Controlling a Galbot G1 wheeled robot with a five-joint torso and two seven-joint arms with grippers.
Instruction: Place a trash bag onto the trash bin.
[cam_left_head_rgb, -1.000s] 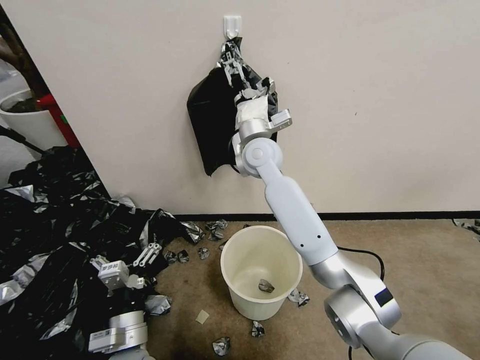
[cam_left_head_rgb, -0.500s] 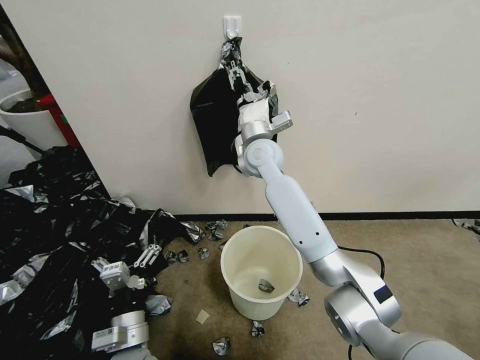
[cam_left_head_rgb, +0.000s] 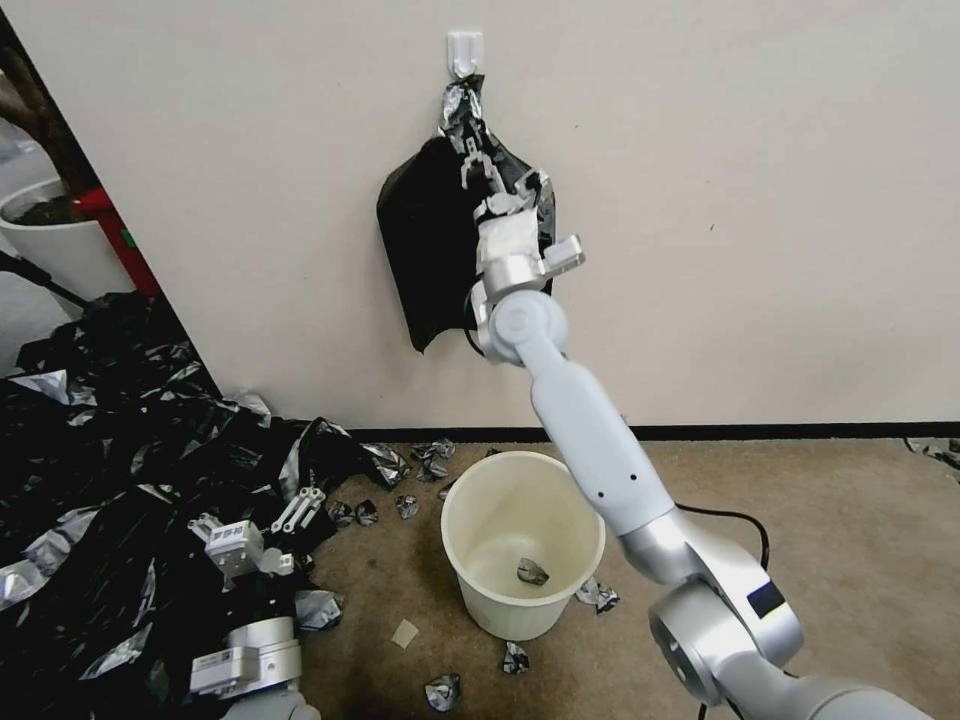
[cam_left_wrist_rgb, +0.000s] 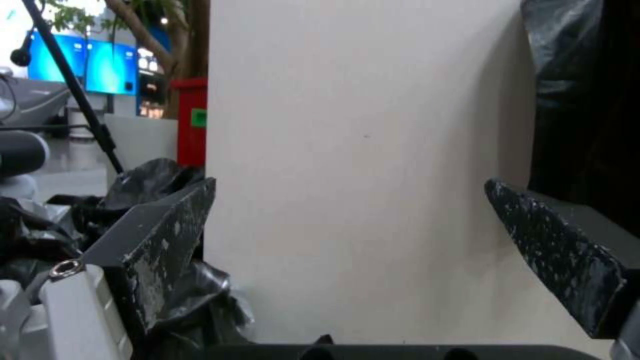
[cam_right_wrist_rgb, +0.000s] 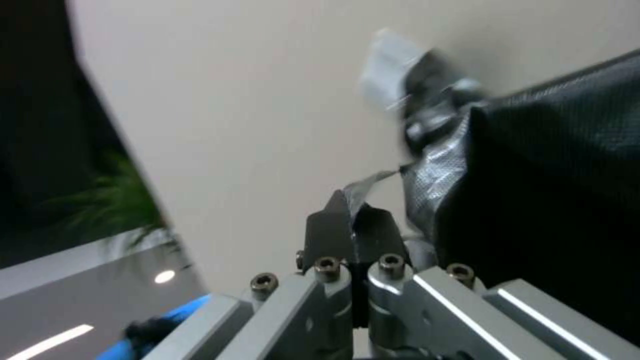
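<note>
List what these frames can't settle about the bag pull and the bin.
- Trash bag, head view: the right gripper and wrist cover its right half.
- Wall hook, right wrist view: motion blur smears the bag's neck, so whether it is still hooked can't be told.
- Trash bin, head view: its base is behind its own wall; the wad inside is too small to identify.
- Left gripper: idles open over the plastic sheets.

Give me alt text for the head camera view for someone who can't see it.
The right gripper, arm raised, is shut on the top of a black trash bag hanging from a white wall hook. Below stands the cream trash bin, unlined, while the left gripper rests low over a heap of black plastic sheets.
</note>
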